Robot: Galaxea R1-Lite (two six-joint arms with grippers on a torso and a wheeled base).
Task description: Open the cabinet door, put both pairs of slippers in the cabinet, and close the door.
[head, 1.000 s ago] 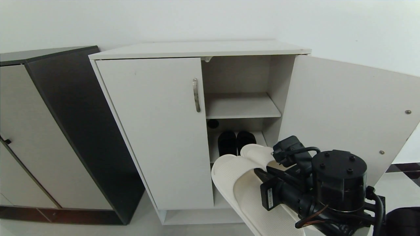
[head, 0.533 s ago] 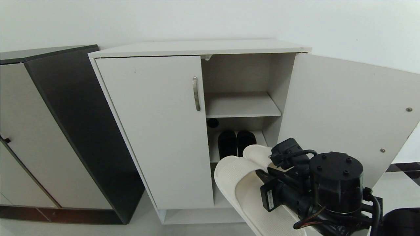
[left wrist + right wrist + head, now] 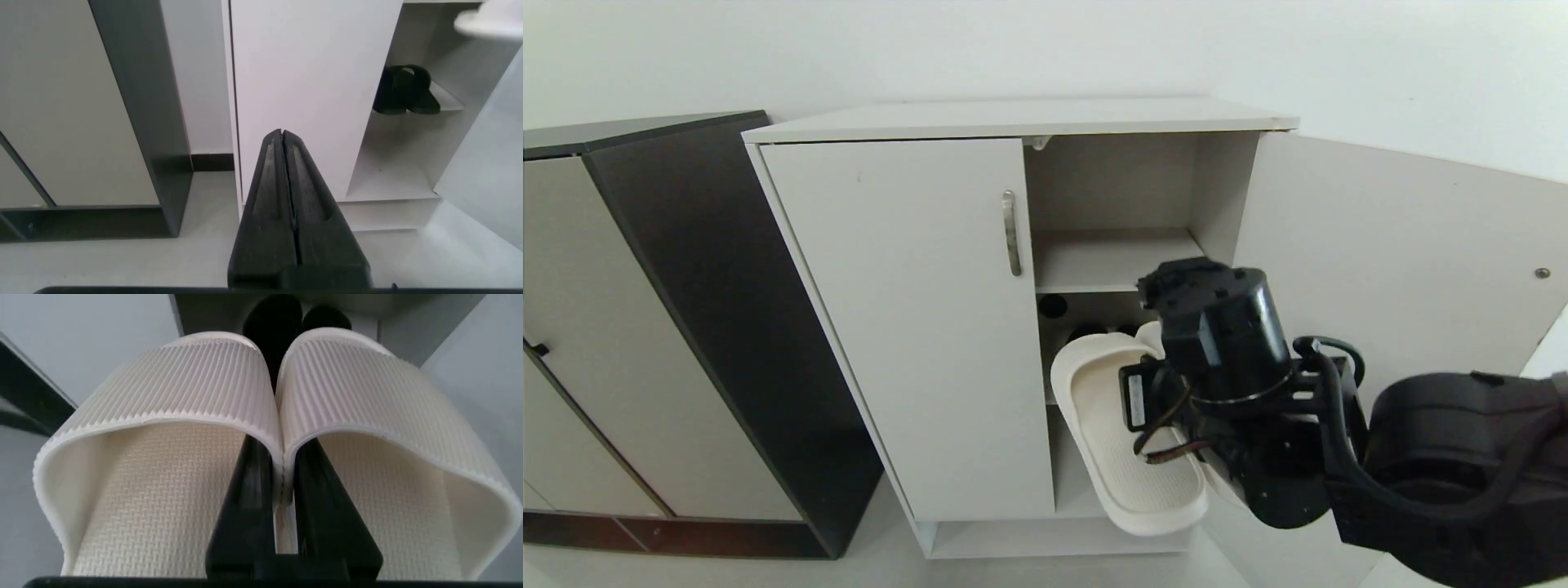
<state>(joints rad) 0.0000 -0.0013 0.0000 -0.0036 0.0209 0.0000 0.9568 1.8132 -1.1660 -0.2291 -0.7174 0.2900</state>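
The white slippers (image 3: pixel 1104 425), clamped at their touching inner edges by the right pincer (image 3: pixel 282 490), have been lifted from 5 o'clock toward centre — now held at the mouth of the open cabinet (image 3: pixel 1013 118), before the shelved black slippers (image 3: pixel 406 88) — so placement is judged close.

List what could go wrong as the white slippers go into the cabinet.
1. The right gripper pinches the white slippers only by their touching inner edges, so one may slip free.
2. The black slippers already sit inside, straight ahead. The white pair could shove them or land on top.
3. The slipper nearer the closed left door may catch that door's edge on the way in.
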